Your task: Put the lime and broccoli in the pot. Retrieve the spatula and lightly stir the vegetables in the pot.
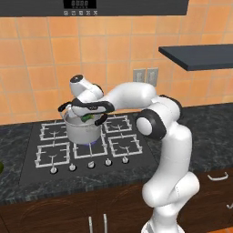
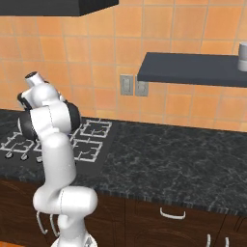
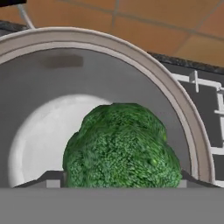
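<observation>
My pincer (image 1: 89,116) hangs just over the mouth of the pot (image 1: 82,131), which sits on the stove (image 1: 59,150). Its tips are spread wide, flanking the broccoli (image 3: 124,148) at the edges of my hand view; whether they press on it I cannot tell. The broccoli hides much of the pot's floor. In the right base view my own arm (image 2: 53,144) blocks the pot.

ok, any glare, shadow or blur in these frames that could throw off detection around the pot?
Hand view: the pot has a bright patch on its floor and a darker inner wall; the broccoli is soft-edged and cut off at the bottom. Left base view: low-res, the arm covers part of the pot's rim. Right base view: even flat light.
</observation>
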You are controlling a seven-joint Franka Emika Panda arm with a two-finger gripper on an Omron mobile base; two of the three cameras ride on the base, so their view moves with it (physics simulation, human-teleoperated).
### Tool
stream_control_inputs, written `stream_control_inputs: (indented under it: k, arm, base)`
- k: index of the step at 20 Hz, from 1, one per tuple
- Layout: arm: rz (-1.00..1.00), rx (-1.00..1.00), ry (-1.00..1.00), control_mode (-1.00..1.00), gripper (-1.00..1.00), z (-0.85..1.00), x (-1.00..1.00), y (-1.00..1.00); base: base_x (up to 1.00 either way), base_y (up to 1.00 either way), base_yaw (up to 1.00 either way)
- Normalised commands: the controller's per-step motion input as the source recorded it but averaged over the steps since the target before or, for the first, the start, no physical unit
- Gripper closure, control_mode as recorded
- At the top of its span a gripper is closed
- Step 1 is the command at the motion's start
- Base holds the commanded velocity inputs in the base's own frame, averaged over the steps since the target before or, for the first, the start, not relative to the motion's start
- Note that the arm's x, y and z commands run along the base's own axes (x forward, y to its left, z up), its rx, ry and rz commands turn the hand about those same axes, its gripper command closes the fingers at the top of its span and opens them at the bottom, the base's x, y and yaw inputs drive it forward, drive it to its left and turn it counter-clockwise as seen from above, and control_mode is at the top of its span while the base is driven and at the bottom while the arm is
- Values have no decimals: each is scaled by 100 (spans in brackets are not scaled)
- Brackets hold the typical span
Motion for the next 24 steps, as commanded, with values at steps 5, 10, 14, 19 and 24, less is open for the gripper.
stream_control_inputs:
  k: [5,10,14,19,24]
  arm:
    - [-5,0,-12,-100,100,-25,-18,4]
    - [-7,0,-1,-100,100,-8,-2,0]
    - [-7,0,0,-100,-100,1,0,0]
    - [-5,0,0,-100,-100,27,0,0]
    - [-1,0,-3,-100,-100,50,3,0]
  base:
    - [0,0,0]
    - [0,0,0]
    - [0,0,0]
    - [0,0,0]
    - [0,0,0]
